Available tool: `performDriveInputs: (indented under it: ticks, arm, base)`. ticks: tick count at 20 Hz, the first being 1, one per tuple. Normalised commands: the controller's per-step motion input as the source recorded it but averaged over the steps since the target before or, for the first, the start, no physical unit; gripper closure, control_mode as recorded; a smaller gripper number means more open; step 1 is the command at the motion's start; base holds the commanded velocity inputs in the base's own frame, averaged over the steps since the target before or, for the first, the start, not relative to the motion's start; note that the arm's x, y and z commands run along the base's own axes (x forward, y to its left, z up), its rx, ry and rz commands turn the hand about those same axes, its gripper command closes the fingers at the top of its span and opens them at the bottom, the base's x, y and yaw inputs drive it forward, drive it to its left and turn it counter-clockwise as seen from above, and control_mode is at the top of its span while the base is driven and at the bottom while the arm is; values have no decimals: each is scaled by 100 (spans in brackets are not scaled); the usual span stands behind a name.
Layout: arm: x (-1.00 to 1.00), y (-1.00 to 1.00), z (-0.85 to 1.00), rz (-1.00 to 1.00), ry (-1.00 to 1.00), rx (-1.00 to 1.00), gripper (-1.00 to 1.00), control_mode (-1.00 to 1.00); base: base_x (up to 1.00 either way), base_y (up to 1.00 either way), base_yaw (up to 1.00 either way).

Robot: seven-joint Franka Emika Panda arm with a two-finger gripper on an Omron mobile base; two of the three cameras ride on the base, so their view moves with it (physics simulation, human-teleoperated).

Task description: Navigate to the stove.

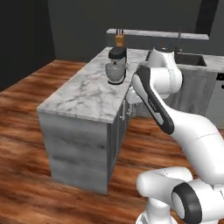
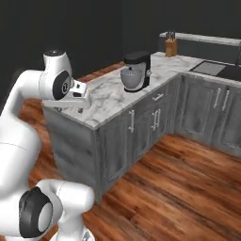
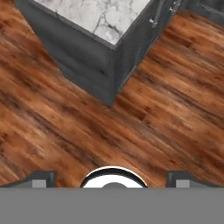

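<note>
— Floorboards (image 3: 175, 87) lay closest under the hand camera, brown wood running right up to the grey cabinet corner (image 3: 109, 74). What did the pincer (image 3: 112, 180) look like?

— Spread wide. One dark finger (image 3: 43, 179) stood at each side of the hand view, well apart, with nothing between them. It hung above the floor just beside the end of the island.

— And the island itself?

— A marble worktop (image 1: 83, 94) on grey cabinets, with bar handles on the doors (image 2: 141, 122). A stand mixer (image 1: 117, 65) with a black head and a steel bowl stood upright on it, toward the far end. From the right base view the mixer was near the front edge, above the drawers.

— Anything behind that?

— A wooden knife block (image 2: 171, 46) stood at the back of the worktop, under a pale ledge (image 1: 153, 33) on the dark wall. Around the corner the worktop carried on to a dark sink (image 2: 221, 69) with more grey doors below it.

— And the stove?

— I could not tell where it stood from these views; the base faced the island, with the arm folded up beside the worktop's near end
</note>
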Motion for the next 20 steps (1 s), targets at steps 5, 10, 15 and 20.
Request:
performDriveInputs:
  ticks: [5, 10, 15, 20]
  arm:
    - [0, 0, 0, 0, 0, 0, -100, 100]
    - [0, 0, 0, 0, 0, 0, -100, 100]
    - [0, 0, 0, 0, 0, 0, -100, 100]
    - [0, 0, 0, 0, 0, 0, -100, 100]
  base:
    - [41, -57, -74]
    - [97, -76, -53]
    - [91, -89, -56]
    - [65, -76, -70]
